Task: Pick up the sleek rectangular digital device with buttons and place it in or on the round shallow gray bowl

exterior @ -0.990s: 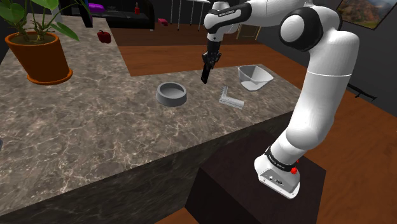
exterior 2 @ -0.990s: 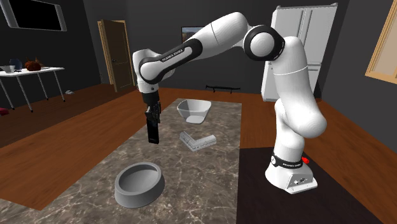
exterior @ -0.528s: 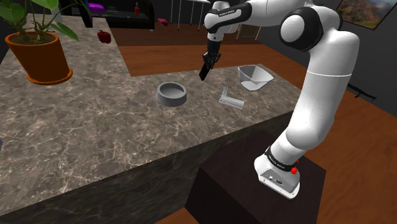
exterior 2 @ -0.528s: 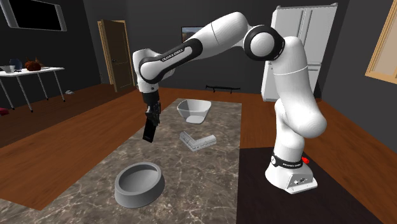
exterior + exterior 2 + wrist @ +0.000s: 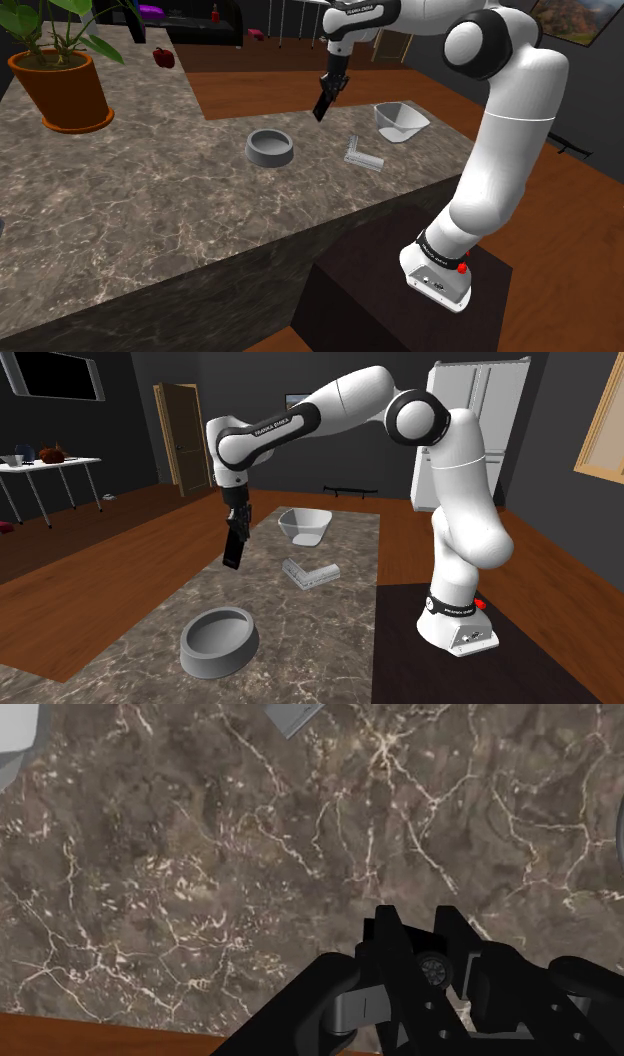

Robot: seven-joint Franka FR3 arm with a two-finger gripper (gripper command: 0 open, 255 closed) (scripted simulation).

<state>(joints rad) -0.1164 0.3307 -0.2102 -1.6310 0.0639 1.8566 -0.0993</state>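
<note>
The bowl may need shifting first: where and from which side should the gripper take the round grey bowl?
Take the grey bowl by its rim wall, straight down from above, straddling it. It sits upright and open-topped on the counter, and its round body looks too wide to span.

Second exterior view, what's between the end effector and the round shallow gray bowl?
Only bare brown marble countertop there; the end effector holds a black rectangular device above it.

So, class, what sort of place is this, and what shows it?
Probably a home kitchen opening onto a living area: a marbled counter, a tall white fridge, a potted plant and wooden flooring.
</note>
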